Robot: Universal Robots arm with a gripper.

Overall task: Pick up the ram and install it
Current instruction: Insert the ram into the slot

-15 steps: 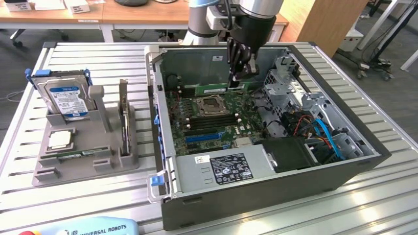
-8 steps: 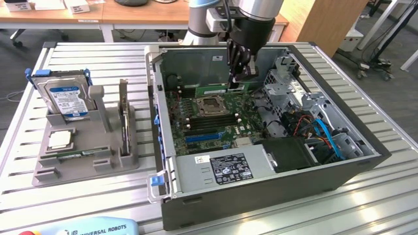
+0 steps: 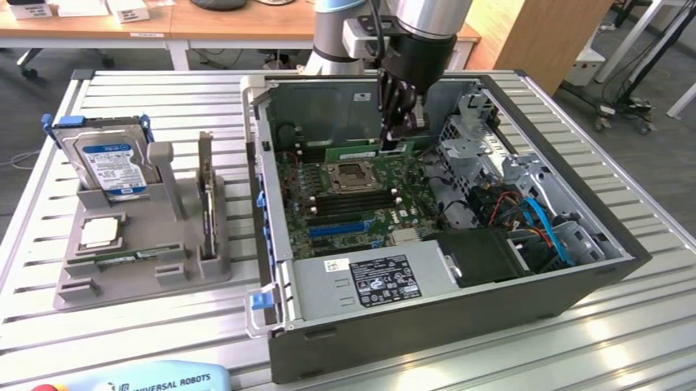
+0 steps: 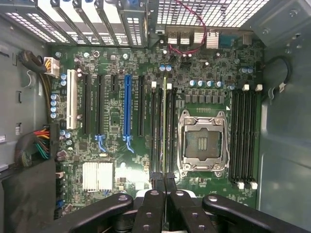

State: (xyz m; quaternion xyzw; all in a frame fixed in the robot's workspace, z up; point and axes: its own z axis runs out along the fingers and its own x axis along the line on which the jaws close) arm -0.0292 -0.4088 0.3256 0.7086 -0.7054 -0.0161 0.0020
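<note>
Gripper [image 4: 164,180] pinches the ram [image 4: 165,126] edge-on between its fingertips. It hangs straight below them, over the memory slots [image 4: 156,131] beside the CPU socket [image 4: 203,141].

The bench [image 3: 636,330] is seen as ribbed bare metal, the case [image 3: 435,338] as matt grey metal, the claw [image 4: 164,177] as matt black, the ram [image 4: 165,121] as circuit-board laminate.

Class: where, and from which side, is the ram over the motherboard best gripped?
I'd pinch the ram across its flat faces at the upper edge, from above, as the end effector does: it is thin, on edge, and its lower edge must stay free for a slot.
</note>
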